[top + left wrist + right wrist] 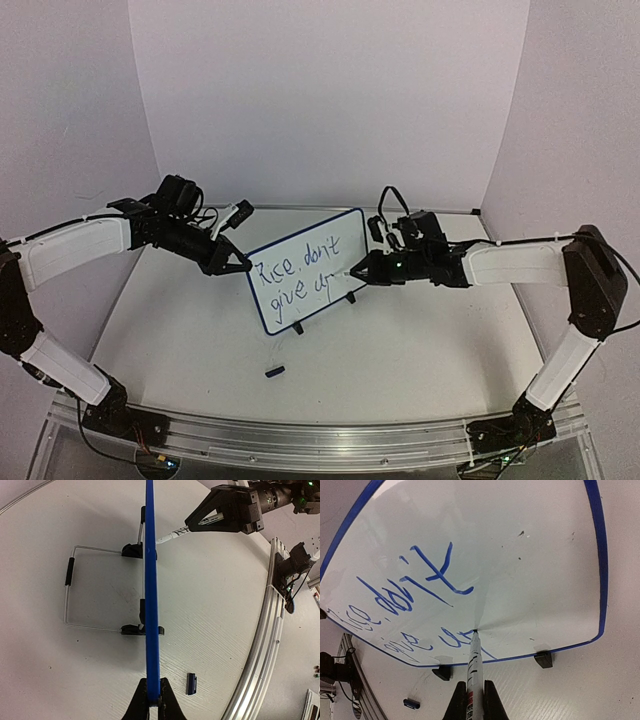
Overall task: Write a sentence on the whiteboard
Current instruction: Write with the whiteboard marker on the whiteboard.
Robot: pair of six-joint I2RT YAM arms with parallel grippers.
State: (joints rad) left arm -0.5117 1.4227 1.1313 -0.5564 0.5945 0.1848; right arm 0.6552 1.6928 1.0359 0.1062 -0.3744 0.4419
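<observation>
The left claw (240, 265) is closed on the left short edge of the whiteboard (350, 235), pinching its blue frame between the fingers. The right claw (474, 685) is closed round a marker (473, 660). The marker's long axis runs straight out from the fingers to the board, and its tip touches the white face at the end of the lower line of the sentence (295, 275), which reads "Rice, don't give up".

The whiteboard stands mid-frame in the top view on its long lower edge, on two black clip feet (542, 659). Its long axis runs from lower left to upper right, with the written face turned toward the bottom of the frame. In the left wrist view it is a thin blue vertical line, with a wire stand (68, 571) on the worktop (420, 350) to its left.

A small dark piece (275, 371) lies on the worktop below the board, apart from it.
</observation>
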